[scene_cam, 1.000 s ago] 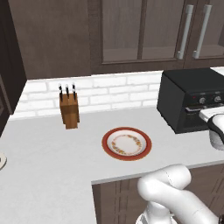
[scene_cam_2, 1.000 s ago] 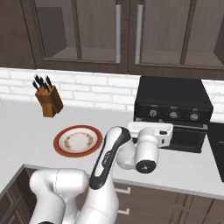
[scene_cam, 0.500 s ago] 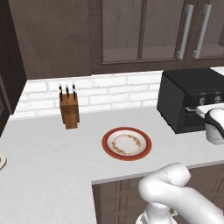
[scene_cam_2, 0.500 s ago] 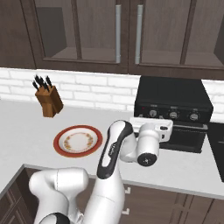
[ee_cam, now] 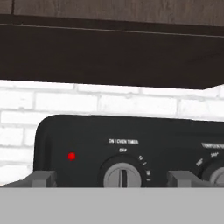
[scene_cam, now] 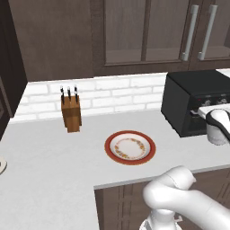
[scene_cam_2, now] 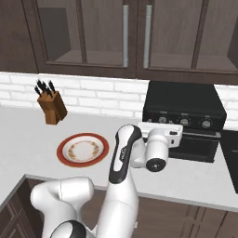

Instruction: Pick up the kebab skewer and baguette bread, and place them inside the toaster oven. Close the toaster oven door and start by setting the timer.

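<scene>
The black toaster oven [scene_cam_2: 183, 100] stands at the right of the counter, and its door [scene_cam_2: 201, 147] looks shut. My gripper [scene_cam_2: 160, 126] hovers level with the knob row at the oven's top front, a short way in front of it. In the hand view the gripper [ee_cam: 111, 179] is open, its fingertips [ee_cam: 43, 178] standing on either side of the timer knob [ee_cam: 122, 176] and not touching it. A red light [ee_cam: 71, 155] glows left of the knob. From the left, the gripper [scene_cam: 203, 112] is at the oven [scene_cam: 188, 96] front. The kebab skewer and baguette bread are out of view.
A red-rimmed plate [scene_cam: 108, 146] [scene_cam_2: 61, 149] lies bare at the counter's middle. A wooden knife block [scene_cam: 71, 112] [scene_cam_2: 51, 106] stands by the white brick wall. Dark cabinets hang above the oven. A second knob [ee_cam: 216, 173] is to the right of the timer knob.
The hand has edged slightly up and toward the oven's knob row. The jaws have stayed wide apart. Nothing on the counter has moved.
</scene>
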Available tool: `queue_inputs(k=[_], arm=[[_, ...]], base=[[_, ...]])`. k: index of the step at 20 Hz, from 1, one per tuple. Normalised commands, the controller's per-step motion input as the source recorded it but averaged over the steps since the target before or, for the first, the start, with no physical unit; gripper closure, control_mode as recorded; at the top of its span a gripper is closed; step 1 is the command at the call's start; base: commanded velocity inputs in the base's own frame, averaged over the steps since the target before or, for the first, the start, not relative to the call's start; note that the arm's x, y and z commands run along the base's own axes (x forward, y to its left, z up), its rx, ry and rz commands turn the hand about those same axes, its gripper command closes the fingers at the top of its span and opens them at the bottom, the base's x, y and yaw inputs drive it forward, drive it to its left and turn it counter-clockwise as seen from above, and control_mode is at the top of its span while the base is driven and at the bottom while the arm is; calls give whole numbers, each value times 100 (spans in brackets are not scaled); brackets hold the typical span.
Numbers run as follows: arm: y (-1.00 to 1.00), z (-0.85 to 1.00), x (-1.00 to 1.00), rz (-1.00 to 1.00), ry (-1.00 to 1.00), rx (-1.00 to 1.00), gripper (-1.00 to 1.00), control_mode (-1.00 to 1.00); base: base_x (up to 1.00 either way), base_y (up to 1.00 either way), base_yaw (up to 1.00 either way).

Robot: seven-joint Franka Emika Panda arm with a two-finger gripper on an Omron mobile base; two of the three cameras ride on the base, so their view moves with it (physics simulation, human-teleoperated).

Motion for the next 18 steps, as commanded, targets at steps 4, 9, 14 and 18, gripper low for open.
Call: queue_inputs(k=[4, 9, 14, 18], arm=[[0, -4, 10, 0, 0, 0, -100, -100], [-5, -2, 10, 0, 0, 0, -100, -100], [-19, -1, 1, 0, 0, 0, -100, -100], [-16, -6, 0, 0, 0, 0, -100, -100]], base=[[0, 0, 0], [0, 0, 0], [0, 0, 0], [0, 0, 0]])
